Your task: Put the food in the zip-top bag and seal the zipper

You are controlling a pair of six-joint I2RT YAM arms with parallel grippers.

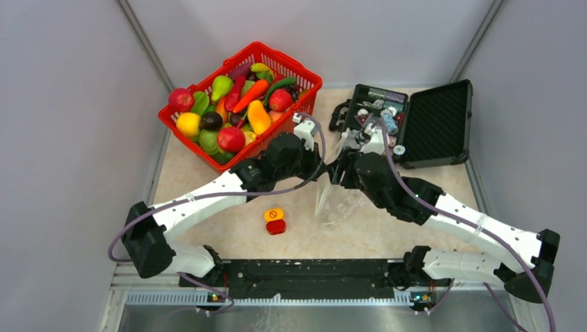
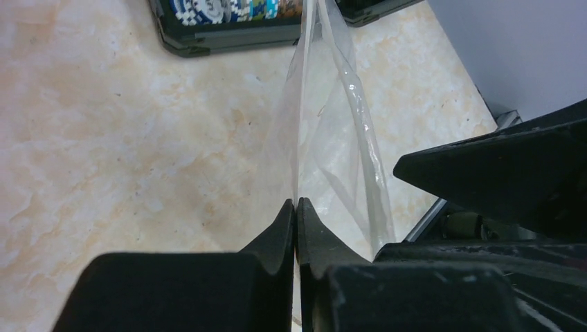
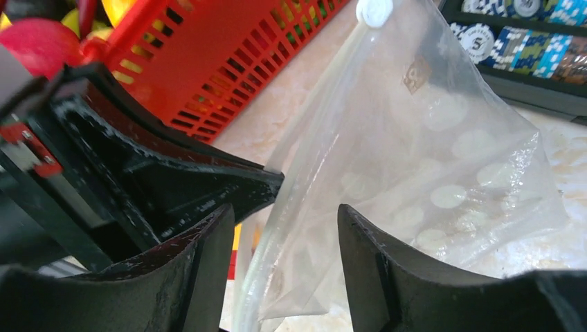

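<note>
Stretching under both arms, a beige marbled tabletop (image 1: 304, 242) is lying between plain grey walls (image 1: 69, 104). The left pincer (image 2: 296, 207) is pressing its black wedge-shaped fingers together on an edge of the clear, crinkly bag (image 2: 332, 152), which is stretching away just beyond its tips. The right pincer (image 3: 285, 214) is standing spread, with the bag's white-dotted face showing in the gap; whether either finger is touching the film is hard to tell. The whitish zipper (image 3: 322, 104) is running along the bag's edge on the left-pincer side. Glossy food (image 1: 257, 116) is sitting piled in a red lattice basket (image 1: 291, 61) behind the left pincer. Beyond the right pincer an open black case (image 1: 439, 121) is holding chips (image 2: 208, 8), which the frame edge is cutting off. From above, the bag's outline is barely showing against the tabletop.
</note>
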